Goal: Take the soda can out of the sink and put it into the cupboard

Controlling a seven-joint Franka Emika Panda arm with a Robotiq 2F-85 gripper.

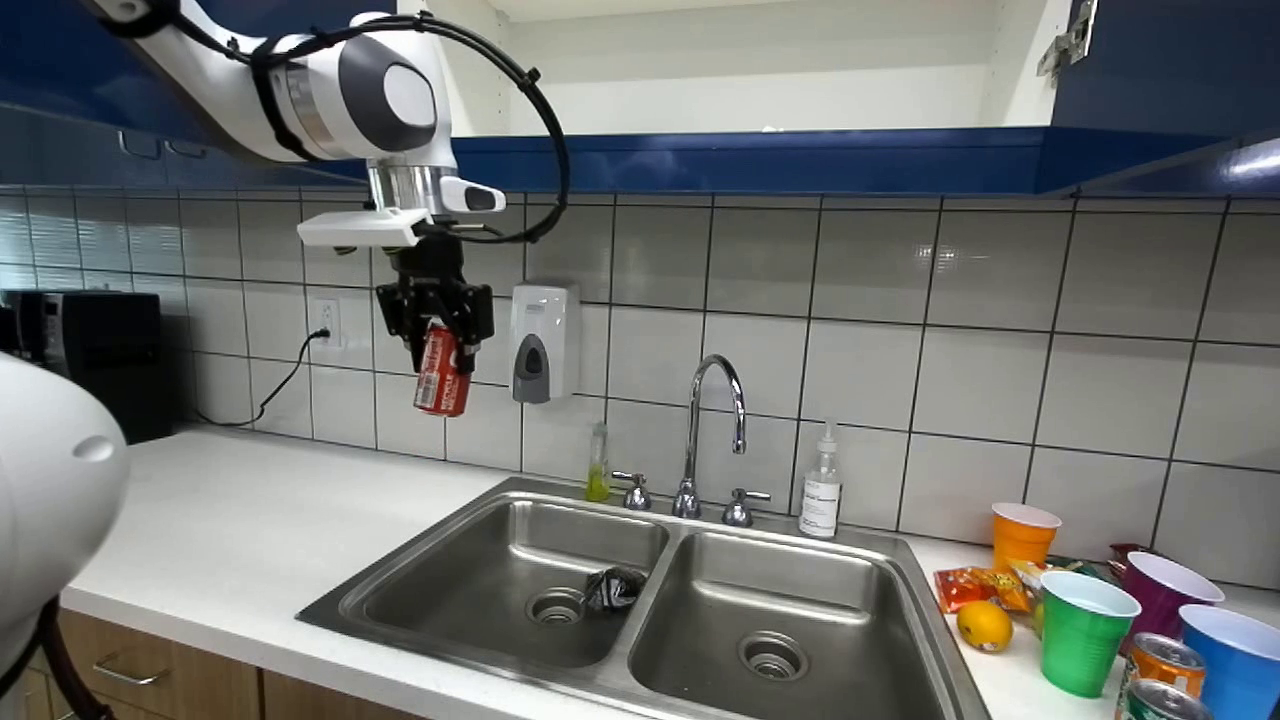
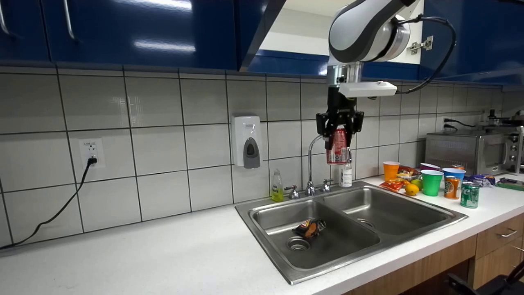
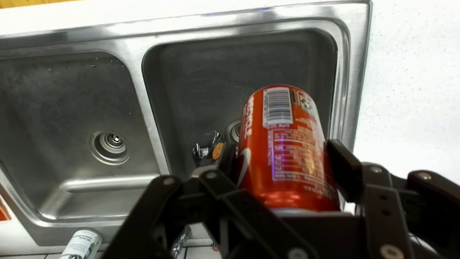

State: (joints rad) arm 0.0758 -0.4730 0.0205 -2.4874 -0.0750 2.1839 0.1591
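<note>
I have the soda can in the gripper, whose jaws stand partly apart, fingers pressed to opposite sides of the red wall. In both exterior views the can hangs in mid-air, close to upright, higher than the rim of the sink. The basin nearer the wall dispenser holds a crumpled dark wrapper, just beside the drain, toward the divider. Along the sink's back edge, on either side of the faucet, I see a clear bottle with yellow-green liquid in it and a labelled pump bottle. Overhead, the cupboard stands open, white inside. On the counter, next to the sink's short edge farther from the wrapper, are an orange cup, a green cup, a purple cup and a blue cup; an orange can and a green can stand nearer the counter's front edge. I can't see the cups' inside bottoms.
</note>
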